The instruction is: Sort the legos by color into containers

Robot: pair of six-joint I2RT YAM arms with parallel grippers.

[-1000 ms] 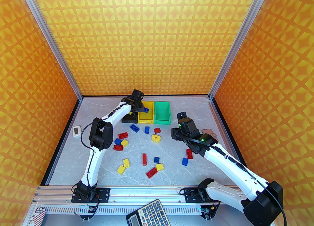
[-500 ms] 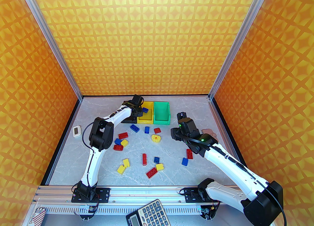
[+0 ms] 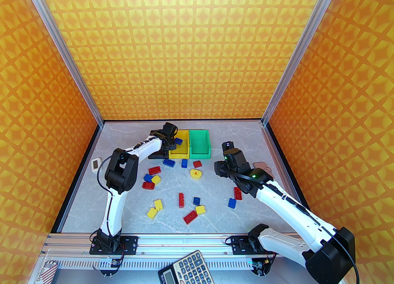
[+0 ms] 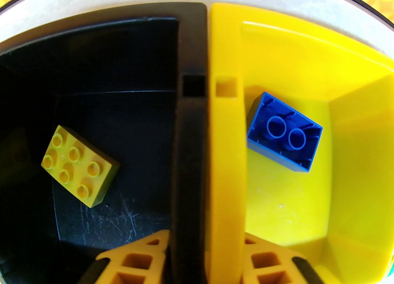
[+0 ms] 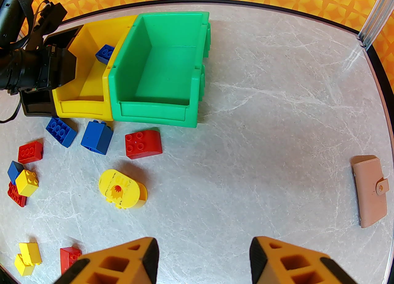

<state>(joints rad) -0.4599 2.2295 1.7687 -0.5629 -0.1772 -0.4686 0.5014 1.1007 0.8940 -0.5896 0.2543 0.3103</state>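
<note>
My left gripper (image 3: 168, 141) is open and low over the containers, one finger (image 4: 138, 258) in the black bin (image 4: 190, 45) and the other in the yellow bin (image 4: 224, 45), astride their touching walls. A yellow lego (image 4: 80, 165) lies in the black bin and a blue lego (image 4: 284, 131) in the yellow bin. The green bin (image 3: 199, 144) holds nothing. Several red, blue and yellow legos lie loose on the table, among them a round yellow piece (image 3: 195, 173), a blue brick (image 3: 168, 162) and a red brick (image 3: 197, 164). My right gripper (image 5: 203, 258) hovers open above bare table right of the pile.
A pink wallet (image 5: 371, 190) lies near the right edge. Close to the left edge sits a small white device (image 3: 95, 164). A grey calculator (image 3: 187, 269) rests in front of the arm rail. More bricks lie near my right arm, one red (image 3: 237, 193) and one blue (image 3: 232, 203).
My left gripper has dropped and swung left, and the three bins have slid a little left with it. The blue brick just in front of them has turned. The right arm is still.
</note>
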